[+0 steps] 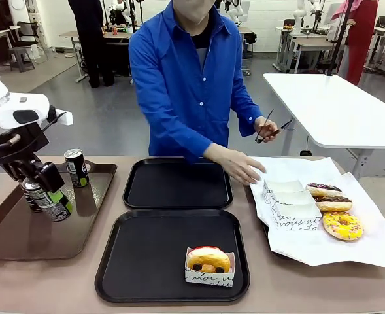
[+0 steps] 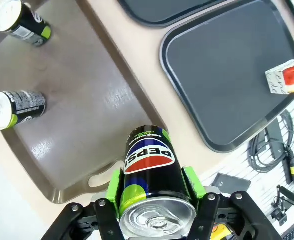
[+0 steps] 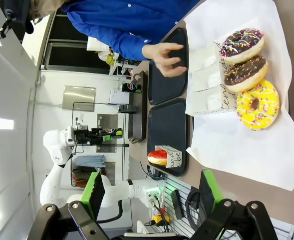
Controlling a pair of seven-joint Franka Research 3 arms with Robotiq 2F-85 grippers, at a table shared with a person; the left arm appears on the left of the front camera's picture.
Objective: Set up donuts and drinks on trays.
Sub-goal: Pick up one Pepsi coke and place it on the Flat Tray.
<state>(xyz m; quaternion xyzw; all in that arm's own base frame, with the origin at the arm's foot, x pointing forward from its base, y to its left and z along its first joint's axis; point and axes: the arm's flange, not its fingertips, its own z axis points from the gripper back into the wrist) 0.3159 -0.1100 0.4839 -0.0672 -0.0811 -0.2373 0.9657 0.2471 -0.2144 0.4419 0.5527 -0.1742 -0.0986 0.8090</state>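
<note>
Broadly, the surface (image 1: 48, 281) is carrying four flat things: a brown tray (image 1: 9, 245) at the robot's left, two black trays in the middle, and a white paper sheet (image 1: 297, 245) at the right. The far black tray (image 1: 172, 186) is lying bare, while the near black tray (image 1: 140, 261) is holding just one sleeved donut (image 1: 208, 261) near its front right corner, so I judge the setup to be only beginning.

The left gripper (image 1: 43, 191) is pinching a drink can (image 2: 149, 160) between its green pads and is holding it raised over the brown tray. The right gripper (image 3: 151, 192) is hanging spread, with nothing between its pads, off to the side of the paper sheet.

Two more cans are waiting on the brown tray, one (image 1: 76, 167) upright at its far edge. Three unsleeved donuts (image 1: 342, 226) are sitting on the paper, beside empty sleeves (image 1: 287, 199) that the person's hand (image 1: 244, 169) is reaching toward. No drink is standing on either black tray yet.
</note>
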